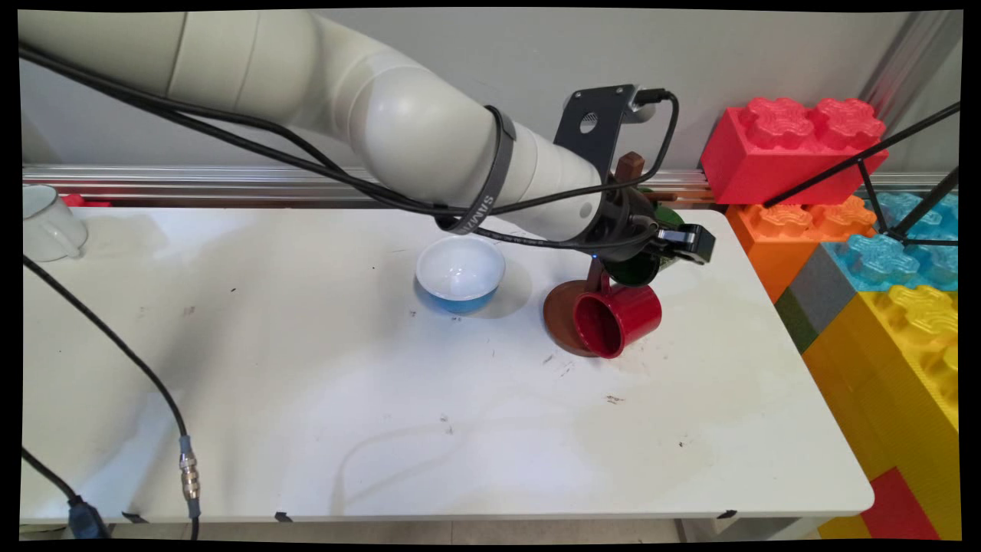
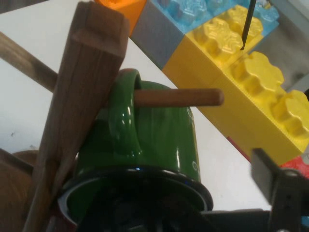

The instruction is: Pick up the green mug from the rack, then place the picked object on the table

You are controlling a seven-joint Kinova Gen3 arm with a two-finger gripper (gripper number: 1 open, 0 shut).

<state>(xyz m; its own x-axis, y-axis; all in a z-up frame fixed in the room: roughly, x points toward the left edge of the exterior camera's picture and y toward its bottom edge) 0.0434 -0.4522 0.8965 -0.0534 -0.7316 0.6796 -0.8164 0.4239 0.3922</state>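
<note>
Hovering with the gripper (image 1: 668,249) at the green mug (image 2: 145,140), mouth towards the hand. Kept fingers (image 2: 270,186) spread: showed one well clear of the mug's side, hid the other. Pinched nothing visible. Hung that mug by its handle on a peg (image 2: 183,97) of the wooden rack (image 1: 565,316), towards the table's (image 1: 383,399) far right. Carried a red mug (image 1: 618,318) lower on the same rack, just beneath. Left a bowl (image 1: 460,273) near on the left, a white mug (image 1: 46,222) far left, toy blocks (image 1: 789,149) beyond the right edge.
</note>
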